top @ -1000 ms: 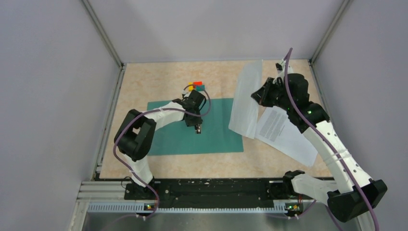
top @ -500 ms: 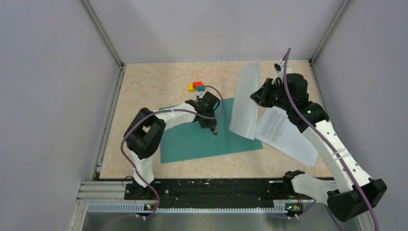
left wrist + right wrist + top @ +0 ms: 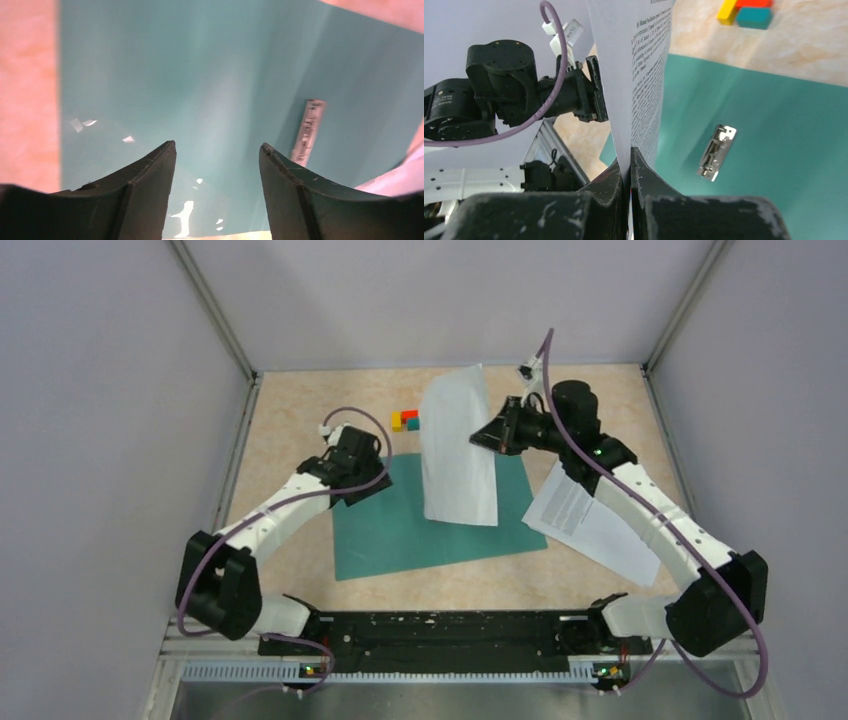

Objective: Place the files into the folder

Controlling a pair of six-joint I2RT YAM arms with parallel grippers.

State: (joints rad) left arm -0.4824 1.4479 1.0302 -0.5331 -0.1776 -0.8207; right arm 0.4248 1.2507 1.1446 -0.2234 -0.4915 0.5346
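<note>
Directly above the open folder [image 3: 400,535], the right gripper [image 3: 629,159] is clamped on a printed sheet [image 3: 458,455] hanging long-axis downward. The left gripper [image 3: 217,150] hovers, fingers apart, over the folder's left half.

Your top view high behind, facing down; both wrist views close over the folder [image 3: 200,75], sharing its clip [image 3: 716,152].

In the last second my right pincer [image 3: 629,155] swung left with the sheet [image 3: 458,455] it's pinching. The sheet was dangling off to the right of the folder [image 3: 400,530], and now it hangs over the folder's right half. My left pincer [image 3: 217,147] backed off from the folder's middle to its far-left corner. The folder itself slid right and got a bit skewed.
</note>
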